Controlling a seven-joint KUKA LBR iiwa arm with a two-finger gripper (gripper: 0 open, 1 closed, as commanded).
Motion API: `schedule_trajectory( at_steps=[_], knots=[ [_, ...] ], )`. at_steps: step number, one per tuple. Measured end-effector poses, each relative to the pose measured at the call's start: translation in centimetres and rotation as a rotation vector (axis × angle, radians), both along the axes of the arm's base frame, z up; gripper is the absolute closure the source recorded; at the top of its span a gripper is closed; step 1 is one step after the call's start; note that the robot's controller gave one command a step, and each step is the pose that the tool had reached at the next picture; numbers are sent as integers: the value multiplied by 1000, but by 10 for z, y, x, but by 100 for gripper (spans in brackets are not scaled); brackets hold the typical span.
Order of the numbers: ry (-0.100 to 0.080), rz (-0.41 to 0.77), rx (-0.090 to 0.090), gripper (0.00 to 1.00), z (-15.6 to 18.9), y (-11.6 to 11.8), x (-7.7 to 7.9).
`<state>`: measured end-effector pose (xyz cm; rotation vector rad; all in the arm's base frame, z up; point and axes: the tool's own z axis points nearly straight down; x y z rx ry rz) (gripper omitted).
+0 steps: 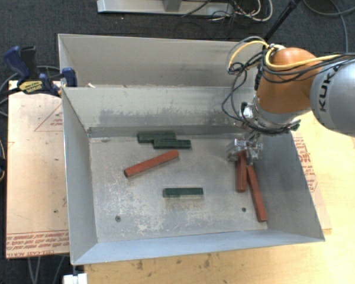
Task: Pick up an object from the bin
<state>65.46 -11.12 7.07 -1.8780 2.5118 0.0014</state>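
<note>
A robotics lab: cables [251, 3] strewn over dark carpet [41, 7], a metal bin [148, 64] beneath a KUKA arm [334, 96].

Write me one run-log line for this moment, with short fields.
claw: above upper ends of two red-brown bars, right side of bin | elsewhere: one red-brown bar, three dark green bars

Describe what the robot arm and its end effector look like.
Silver-grey rounded metal arm bearing dark lettering that starts KU; a glossy orange domed wrist cover; yellow and black cables looped beside it; a small grey metal end effector beneath.
</note>
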Motion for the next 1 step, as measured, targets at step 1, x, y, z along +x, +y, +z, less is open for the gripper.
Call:
schedule_trajectory(
  at_steps=[1],
  knots=[
    [-7, -33, -4, 100, 159, 2, -48]
  ],
)
